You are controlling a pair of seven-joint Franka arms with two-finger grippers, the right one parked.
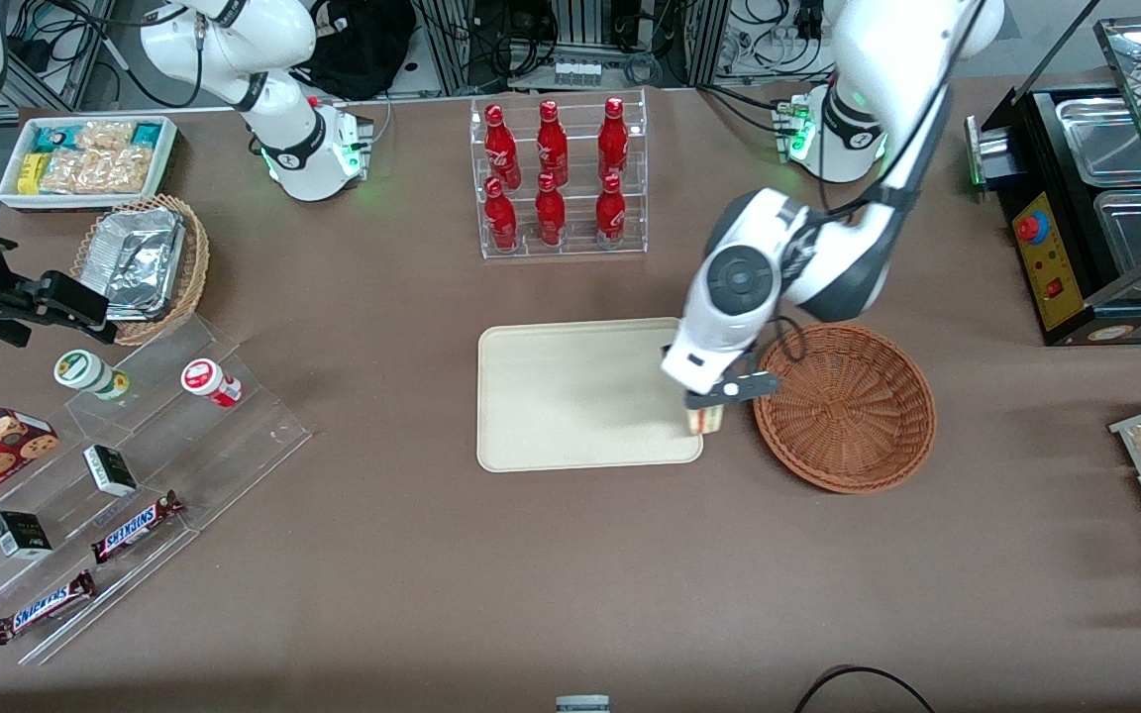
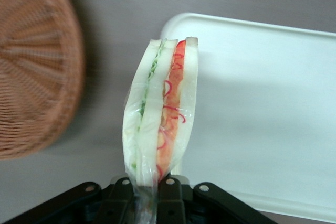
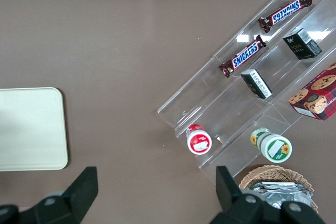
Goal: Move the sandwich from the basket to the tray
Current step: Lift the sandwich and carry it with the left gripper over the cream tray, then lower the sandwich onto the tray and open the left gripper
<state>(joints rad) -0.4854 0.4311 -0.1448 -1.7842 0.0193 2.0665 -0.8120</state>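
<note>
My left gripper (image 1: 721, 394) is shut on the sandwich (image 1: 705, 420), a plastic-wrapped wedge of pale bread with red, orange and green layers (image 2: 163, 108). The sandwich hangs from the fingers (image 2: 170, 195) by its wrapper, above the corner of the cream tray (image 1: 570, 396) that lies closest to the basket. The reddish-brown wicker basket (image 1: 848, 408) sits beside the tray toward the working arm's end and looks empty. In the left wrist view the basket (image 2: 31, 72) and the tray (image 2: 262, 103) flank the sandwich.
A clear rack of red bottles (image 1: 559, 178) stands farther from the front camera than the tray. A tan basket with foil containers (image 1: 140, 262), a white bin of snacks (image 1: 85, 158) and a clear stepped shelf (image 1: 115, 475) lie toward the parked arm's end. A black food warmer (image 1: 1095, 198) sits at the working arm's end.
</note>
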